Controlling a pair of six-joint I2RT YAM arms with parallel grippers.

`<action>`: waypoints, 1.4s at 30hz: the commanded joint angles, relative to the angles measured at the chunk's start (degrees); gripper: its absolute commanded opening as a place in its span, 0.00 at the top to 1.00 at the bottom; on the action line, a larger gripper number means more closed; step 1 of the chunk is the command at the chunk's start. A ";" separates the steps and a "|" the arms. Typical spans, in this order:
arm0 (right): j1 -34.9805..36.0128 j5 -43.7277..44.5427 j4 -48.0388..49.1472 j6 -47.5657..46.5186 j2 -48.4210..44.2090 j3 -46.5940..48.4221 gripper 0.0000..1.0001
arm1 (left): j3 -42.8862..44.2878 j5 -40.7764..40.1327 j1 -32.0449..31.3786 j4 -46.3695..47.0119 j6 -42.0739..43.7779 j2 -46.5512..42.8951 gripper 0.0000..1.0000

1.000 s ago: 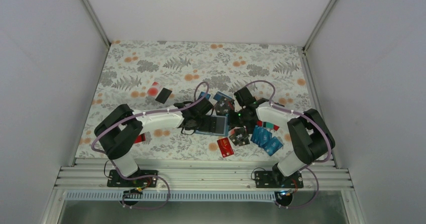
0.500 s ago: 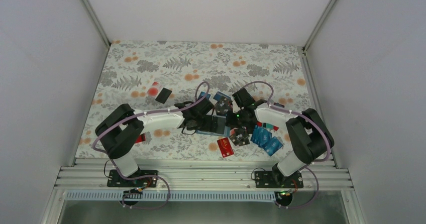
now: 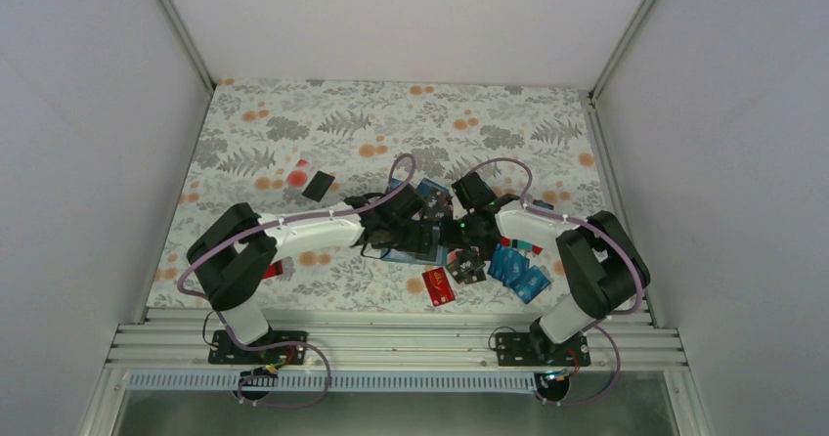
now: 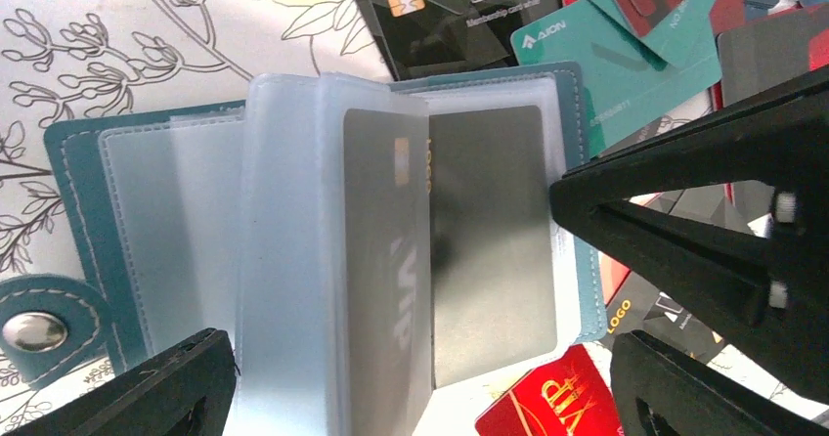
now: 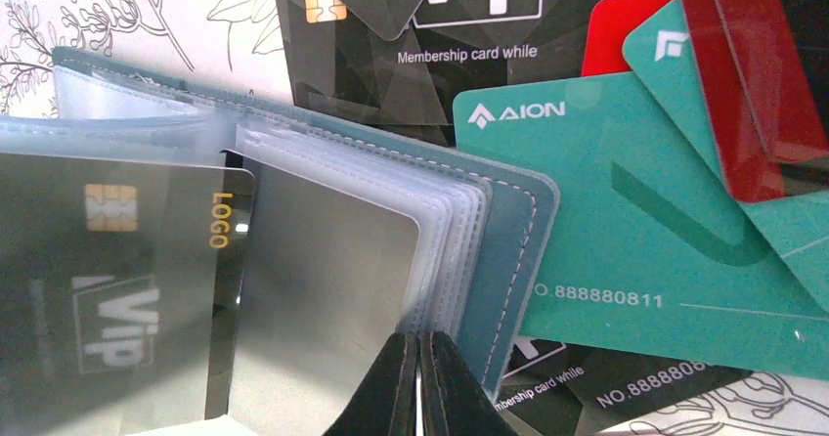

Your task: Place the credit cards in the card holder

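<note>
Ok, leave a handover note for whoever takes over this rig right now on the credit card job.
Left end effector: open, straddling the card holder, which lies spread open.
Right end effector: shut, tips at the holder's clear sleeves, no card in it.
Done: at least one dark VIP card sits in a sleeve.
Left: many loose cards lie around the holder, including a teal AION card, a red VIP card, a blue pile by the right arm, and a black card off to the far left.
</note>
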 commanded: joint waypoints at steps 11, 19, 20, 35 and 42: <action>-0.13 7.23 -3.42 3.09 -3.64 0.28 0.94 | 6.14 1.45 -1.80 1.14 1.81 3.66 0.06; -2.41 9.08 -4.09 5.03 -8.23 -1.78 0.90 | 7.57 2.29 -2.73 2.39 1.63 4.34 0.07; -2.64 9.01 -3.74 5.34 -8.74 -2.28 0.90 | 7.71 2.40 -2.84 3.01 1.59 4.41 0.07; -8.94 15.98 -8.52 8.19 -18.22 -5.03 0.82 | 9.61 8.72 -4.13 10.20 2.07 10.21 0.09; -10.81 18.11 -10.79 9.07 -23.60 -4.53 0.77 | 11.68 11.06 -4.33 12.75 3.30 13.69 0.09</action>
